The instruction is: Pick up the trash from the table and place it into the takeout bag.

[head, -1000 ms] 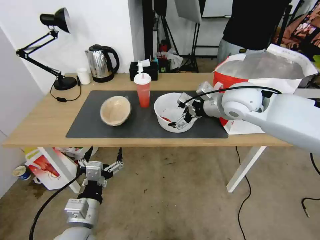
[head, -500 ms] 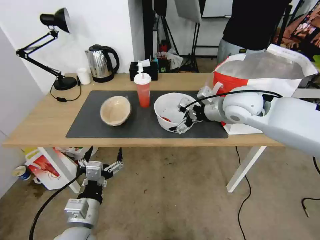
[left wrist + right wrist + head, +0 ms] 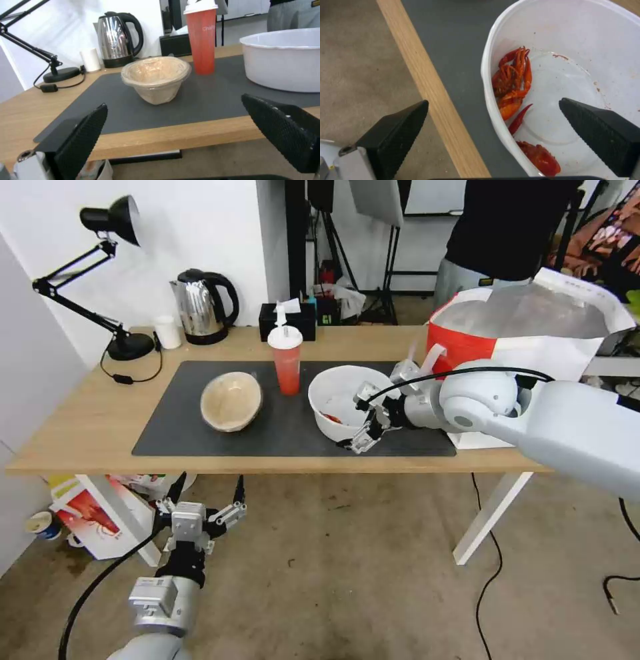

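A wide white bowl (image 3: 337, 397) with red crayfish shells (image 3: 511, 85) sits on the dark mat (image 3: 173, 427) of the table (image 3: 80, 427). My right gripper (image 3: 359, 419) is open and straddles the bowl's near rim (image 3: 488, 82), with one finger inside and one outside. The red drink cup (image 3: 287, 360) with lid and straw stands left of the bowl. Farther left lies the tan paper bowl (image 3: 231, 401). The takeout bag (image 3: 533, 330) stands open at the table's right end. Below the table's front edge, my left gripper (image 3: 209, 488) hangs open and holds nothing.
Along the table's back stand a black desk lamp (image 3: 123, 343), a steel kettle (image 3: 203, 307), a small white cup (image 3: 167, 332) and a black tissue box (image 3: 287, 320). A person (image 3: 507, 233) stands behind the bag. A red-printed box (image 3: 93, 513) lies on the floor.
My right gripper has shifted a little down and toward the table's front edge, settling over the white bowl's near rim. The bowl and the left arm have not moved.
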Available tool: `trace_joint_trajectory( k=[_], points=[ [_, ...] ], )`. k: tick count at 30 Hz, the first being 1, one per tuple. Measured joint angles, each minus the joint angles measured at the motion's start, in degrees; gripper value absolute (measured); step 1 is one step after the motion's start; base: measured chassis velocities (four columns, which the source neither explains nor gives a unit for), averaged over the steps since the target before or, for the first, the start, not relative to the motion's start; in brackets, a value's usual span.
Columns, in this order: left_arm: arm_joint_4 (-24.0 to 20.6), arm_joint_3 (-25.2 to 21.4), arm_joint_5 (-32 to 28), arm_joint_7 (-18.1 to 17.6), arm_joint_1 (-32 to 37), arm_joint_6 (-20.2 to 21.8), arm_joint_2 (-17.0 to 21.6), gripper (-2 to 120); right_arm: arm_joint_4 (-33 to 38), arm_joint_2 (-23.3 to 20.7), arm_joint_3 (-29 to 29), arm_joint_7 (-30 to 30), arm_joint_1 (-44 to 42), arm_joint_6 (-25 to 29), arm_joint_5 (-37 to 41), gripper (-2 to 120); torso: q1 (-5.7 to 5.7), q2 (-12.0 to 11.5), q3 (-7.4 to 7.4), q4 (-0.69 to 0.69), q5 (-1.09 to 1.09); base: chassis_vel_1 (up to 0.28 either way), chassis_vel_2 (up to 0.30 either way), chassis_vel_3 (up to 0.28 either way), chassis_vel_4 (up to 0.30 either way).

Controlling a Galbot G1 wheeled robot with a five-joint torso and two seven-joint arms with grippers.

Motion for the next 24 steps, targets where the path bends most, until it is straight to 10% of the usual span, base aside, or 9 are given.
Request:
trace_joint_trajectory(
  k=[24],
  points=[
    [0.00, 0.00, 0.00, 0.00, 0.00, 0.00, 0.00, 100, -4.19, 2.07, 0.60, -0.12, -1.52, 0.03, -1.26, 100, 0.00, 0.00, 0.00, 0.00, -0.01, 0.000, 0.000, 0.000, 0.000]
  ],
)
